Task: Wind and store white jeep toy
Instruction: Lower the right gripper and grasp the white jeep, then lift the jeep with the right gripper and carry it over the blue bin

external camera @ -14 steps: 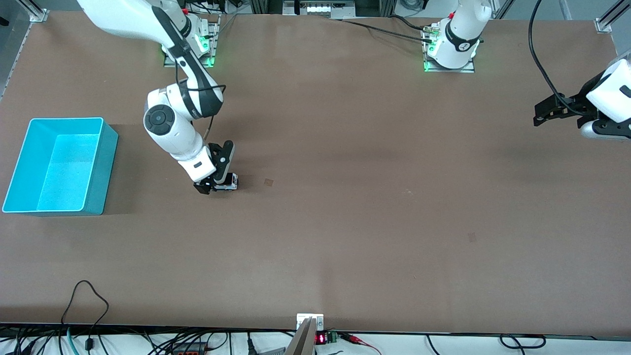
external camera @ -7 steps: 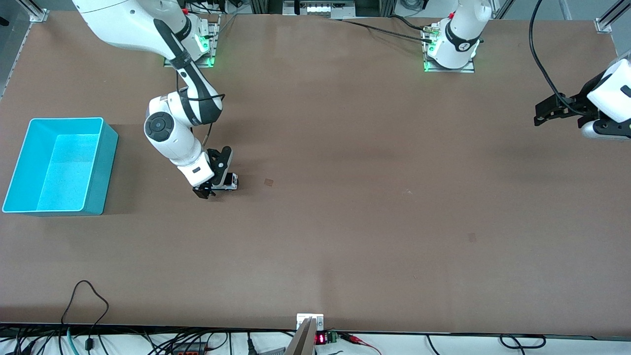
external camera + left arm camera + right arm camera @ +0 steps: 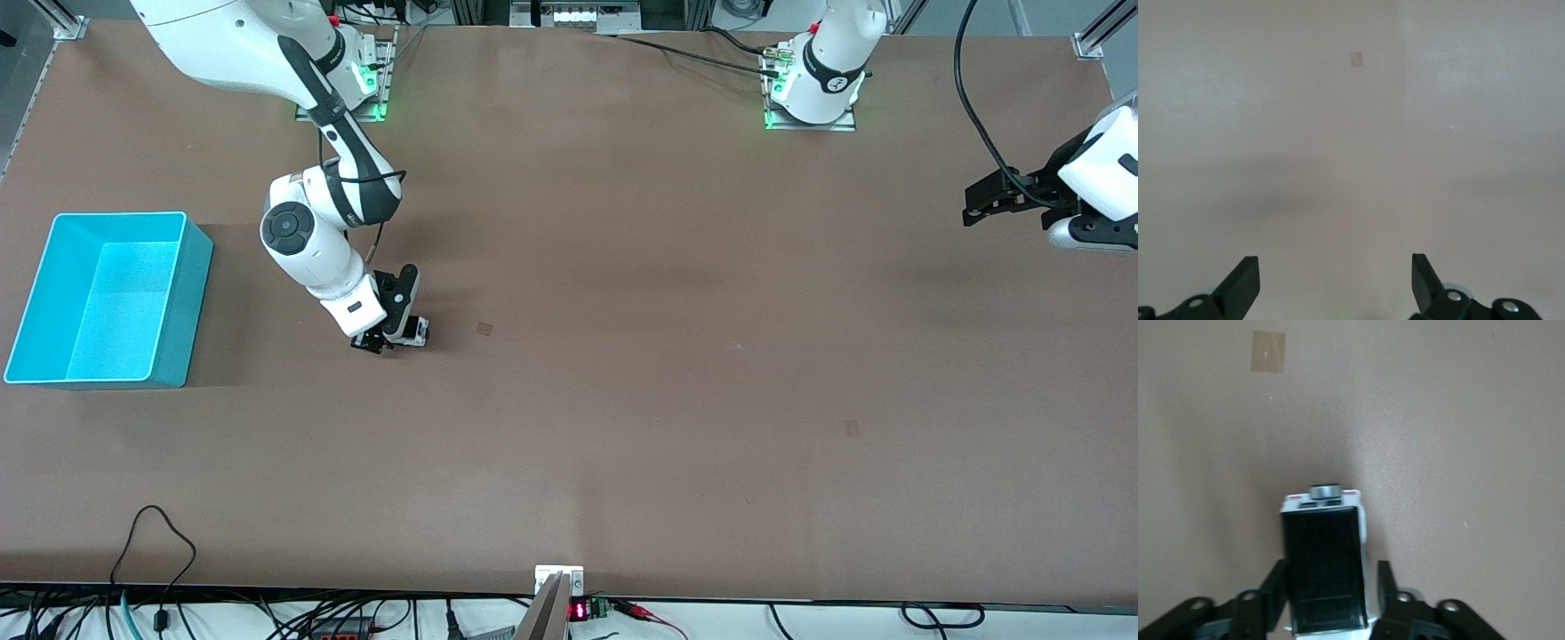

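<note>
- Table [image 3: 622, 400], brown and wide, seen from a high camera facing two white robot arms whose bases stand along its top edge.
- Right gripper [image 3: 384, 339] is down at the table surface, toward the right arm's end of the table, its wrist tilted.
- Jeep [image 3: 411, 332], a tiny white toy car with a black roof panel, sits on the table between this gripper's fingers.
- In the right wrist view the jeep [image 3: 1325, 570] fills the gap between the two black fingers [image 3: 1271, 593], which are closing in on its sides; the right gripper [image 3: 1328, 600] does not yet grip the toy, wheels still on the table.
- A silvery round part shows at the jeep's end pointing away from the wrist.
- Bin [image 3: 31, 302], turquoise and open-topped, stands at the right arm's end of the table, well apart from the jeep.
- Two small square patches [image 3: 484, 329] mark the tabletop, one near the jeep.
- Left gripper [image 3: 982, 203] hangs in the air over the left arm's end of the table, waiting.
- In the left wrist view the left gripper [image 3: 1335, 283] has its fingers spread wide with nothing between them, only bare table below.
</note>
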